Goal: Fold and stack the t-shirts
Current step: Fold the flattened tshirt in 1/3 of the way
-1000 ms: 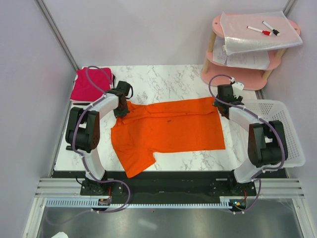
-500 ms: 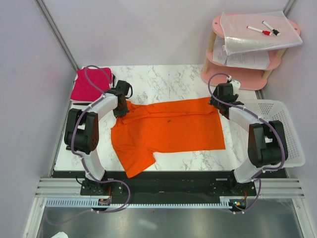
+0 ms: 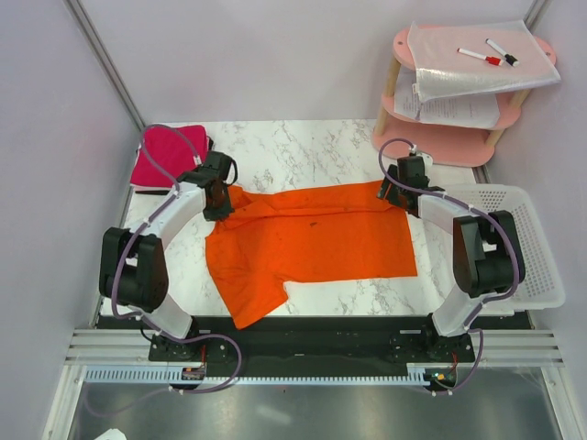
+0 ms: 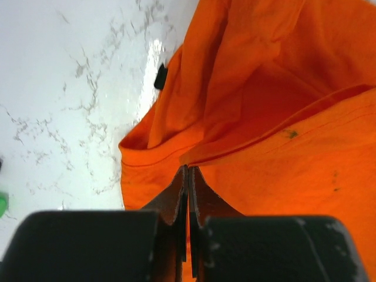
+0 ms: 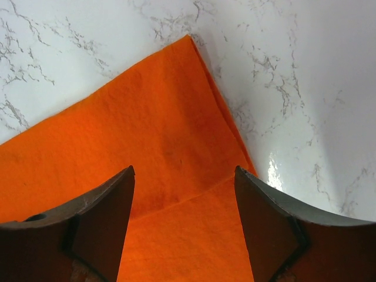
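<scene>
An orange t-shirt lies spread on the marble table, one sleeve hanging toward the near left. My left gripper is at the shirt's far left shoulder. In the left wrist view, the left gripper is shut with a fold of the orange cloth pinched at its tips. My right gripper is over the shirt's far right corner. In the right wrist view, the right gripper is open, its fingers straddling the corner of the cloth. A folded pink t-shirt lies at the far left.
A white mesh basket stands at the table's right edge. A pink two-tier shelf with papers and markers stands at the far right. Grey booth walls close in on the left and back.
The left arm has swung outward to the left, its gripper staying at the shirt's shoulder. The right gripper has shifted a little to the left over the shirt's corner.
</scene>
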`<state>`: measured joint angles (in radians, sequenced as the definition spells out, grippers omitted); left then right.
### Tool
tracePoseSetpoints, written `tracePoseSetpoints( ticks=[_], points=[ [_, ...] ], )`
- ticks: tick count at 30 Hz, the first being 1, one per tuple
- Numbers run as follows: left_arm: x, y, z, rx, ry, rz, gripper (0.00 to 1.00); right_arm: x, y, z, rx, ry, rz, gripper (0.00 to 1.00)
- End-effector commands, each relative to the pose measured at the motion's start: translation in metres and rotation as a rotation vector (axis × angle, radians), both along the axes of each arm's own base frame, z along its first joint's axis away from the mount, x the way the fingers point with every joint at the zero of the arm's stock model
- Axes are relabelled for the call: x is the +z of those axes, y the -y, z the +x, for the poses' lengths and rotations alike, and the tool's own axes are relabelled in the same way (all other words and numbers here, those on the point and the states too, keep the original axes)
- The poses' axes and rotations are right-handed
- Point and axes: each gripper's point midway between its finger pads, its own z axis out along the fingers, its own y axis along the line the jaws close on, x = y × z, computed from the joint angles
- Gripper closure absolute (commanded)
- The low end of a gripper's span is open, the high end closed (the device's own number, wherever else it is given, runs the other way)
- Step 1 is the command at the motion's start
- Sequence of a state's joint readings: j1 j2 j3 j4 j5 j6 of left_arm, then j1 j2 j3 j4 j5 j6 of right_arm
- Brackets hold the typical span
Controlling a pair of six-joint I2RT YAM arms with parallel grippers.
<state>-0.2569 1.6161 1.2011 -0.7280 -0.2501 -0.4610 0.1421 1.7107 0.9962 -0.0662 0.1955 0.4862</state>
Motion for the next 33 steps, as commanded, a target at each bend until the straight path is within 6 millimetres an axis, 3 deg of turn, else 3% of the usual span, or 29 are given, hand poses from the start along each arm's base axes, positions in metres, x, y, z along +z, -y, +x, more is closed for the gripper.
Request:
tracePoseSetpoints(
  ticks=[1,3,6,7,10,11,12,14,15,16,17,22,27,29,33],
  points=[
    [0.003,0.009,-0.025,-0.047,-0.033,-0.035,0.98,0.01,-0.011,0.014,0.038,0.034,0.021,0.24],
    [0.001,0.012,-0.035,-0.069,-0.055,-0.038,0.95,0.009,-0.011,0.014,0.04,0.03,0.02,0.23],
    [0.014,0.015,-0.041,-0.09,-0.026,-0.044,0.69,0.012,-0.012,0.015,0.042,0.039,0.02,0.23],
    [0.018,0.015,-0.042,-0.093,-0.009,-0.044,0.47,0.013,-0.011,0.016,0.042,0.043,0.018,0.23],
    [0.04,0.017,-0.034,-0.095,0.081,-0.056,0.24,0.014,-0.013,0.019,0.043,0.045,0.027,0.23],
    [0.046,0.019,-0.029,-0.097,0.104,-0.059,0.24,0.015,-0.014,0.021,0.045,0.048,0.033,0.23],
    [0.047,0.02,-0.025,-0.102,0.115,-0.062,0.24,0.018,-0.016,0.024,0.048,0.055,0.039,0.23],
    [0.051,0.026,-0.011,-0.119,0.142,-0.074,0.35,0.019,-0.018,0.026,0.055,0.056,0.042,0.23],
    [0.042,0.029,-0.006,-0.123,0.118,-0.069,0.68,0.021,-0.02,0.029,0.062,0.063,0.046,0.22],
    [0.043,0.032,0.002,-0.129,0.124,-0.068,0.92,0.022,-0.021,0.03,0.062,0.063,0.049,0.22],
    [0.04,0.033,0.007,-0.13,0.119,-0.064,0.98,0.023,-0.022,0.031,0.067,0.066,0.048,0.22],
    [0.002,0.055,0.033,-0.19,0.024,-0.05,0.98,0.021,-0.028,0.037,0.087,0.057,0.065,0.21],
    [-0.022,0.088,0.038,-0.276,-0.02,-0.042,0.98,0.019,-0.033,0.041,0.104,0.05,0.08,0.2],
    [-0.021,0.092,0.043,-0.261,-0.008,-0.03,0.98,0.02,-0.036,0.042,0.116,0.052,0.087,0.2],
    [0.001,0.084,0.064,-0.214,0.073,0.008,0.98,0.017,-0.049,0.048,0.172,0.054,0.1,0.2]
  ],
)
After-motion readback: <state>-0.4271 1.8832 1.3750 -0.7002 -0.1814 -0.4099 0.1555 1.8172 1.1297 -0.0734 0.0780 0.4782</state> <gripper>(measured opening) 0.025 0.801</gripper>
